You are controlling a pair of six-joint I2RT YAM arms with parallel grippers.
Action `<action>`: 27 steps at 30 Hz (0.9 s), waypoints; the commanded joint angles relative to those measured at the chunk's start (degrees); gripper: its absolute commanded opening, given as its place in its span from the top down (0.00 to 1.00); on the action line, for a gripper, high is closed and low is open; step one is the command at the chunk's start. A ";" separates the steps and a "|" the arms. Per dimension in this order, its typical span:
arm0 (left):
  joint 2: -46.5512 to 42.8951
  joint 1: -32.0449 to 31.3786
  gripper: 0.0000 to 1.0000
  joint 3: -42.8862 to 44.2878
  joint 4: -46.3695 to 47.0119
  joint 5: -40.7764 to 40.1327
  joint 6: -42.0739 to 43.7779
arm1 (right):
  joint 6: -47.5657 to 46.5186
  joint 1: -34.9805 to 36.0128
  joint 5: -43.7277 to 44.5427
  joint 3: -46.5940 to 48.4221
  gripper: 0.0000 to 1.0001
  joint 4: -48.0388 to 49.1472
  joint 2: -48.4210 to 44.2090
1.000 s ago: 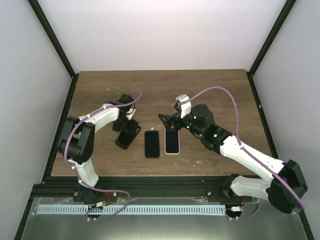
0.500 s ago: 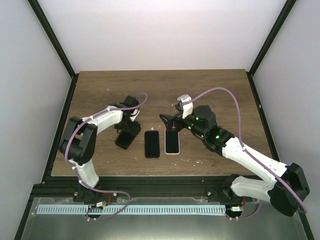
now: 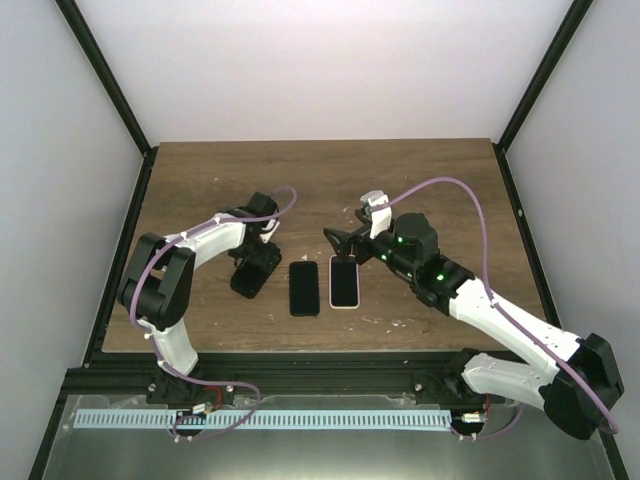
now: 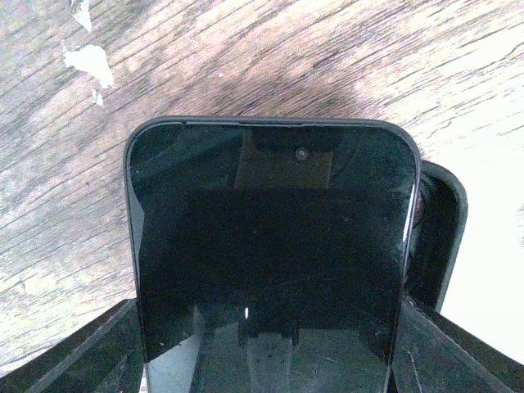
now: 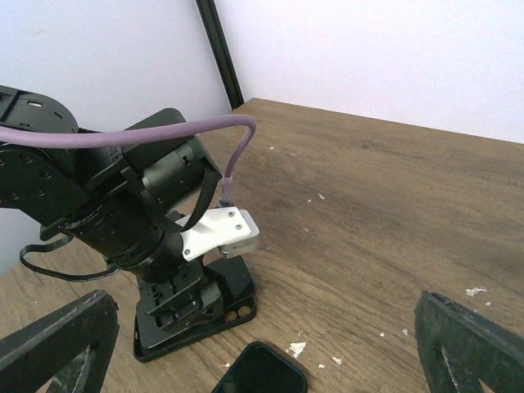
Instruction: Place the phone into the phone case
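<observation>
A black phone (image 4: pixel 270 246) fills the left wrist view, screen up and lying between my left gripper's fingers (image 4: pixel 74 360), which press on its long edges. Behind its right side shows the rim of the black phone case (image 4: pixel 446 237). From above, my left gripper (image 3: pixel 256 256) stands over this phone and the case (image 3: pixel 250 282) at the table's left middle. The right wrist view shows the case (image 5: pixel 237 307) flat on the wood under the left gripper (image 5: pixel 176 299). My right gripper (image 3: pixel 338 240) hovers open and empty, right of them.
A second black phone (image 3: pixel 304 288) and a white-edged phone (image 3: pixel 345 285) lie side by side in the middle of the wooden table (image 3: pixel 440 190). The white-edged one's top (image 5: pixel 260 372) lies just below my right gripper. White crumbs dot the wood.
The left wrist has shifted a little to the right over the case. The right arm has drawn slightly to the right. Both grippers keep the same opening.
</observation>
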 commanded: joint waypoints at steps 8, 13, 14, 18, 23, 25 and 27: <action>1.86 -0.03 0.22 -0.69 0.41 0.23 1.49 | -0.90 -0.98 0.56 -0.31 0.00 -0.36 -1.14; 1.17 -0.06 0.21 -1.30 0.12 0.96 1.21 | -1.08 -1.12 0.47 -1.01 0.00 0.38 -0.73; 0.95 -0.11 0.21 -1.49 0.11 1.08 1.13 | -1.09 -1.16 0.48 -1.06 0.00 0.46 -0.50; -0.14 -0.11 0.22 -1.04 -0.98 0.81 0.56 | -1.10 -1.24 0.09 -0.62 0.00 0.12 0.11; -0.38 -0.12 0.23 1.26 -4.70 1.44 -0.34 | -0.93 -1.24 -0.19 -0.78 0.00 0.33 -0.77; -0.29 -0.12 0.23 1.05 -4.76 1.11 -0.82 | -0.88 -1.25 -0.23 -0.98 0.00 0.35 -1.02; 0.37 -0.12 0.23 0.61 -4.57 1.24 -1.13 | -0.89 -1.25 -0.30 -1.13 0.00 0.28 -1.38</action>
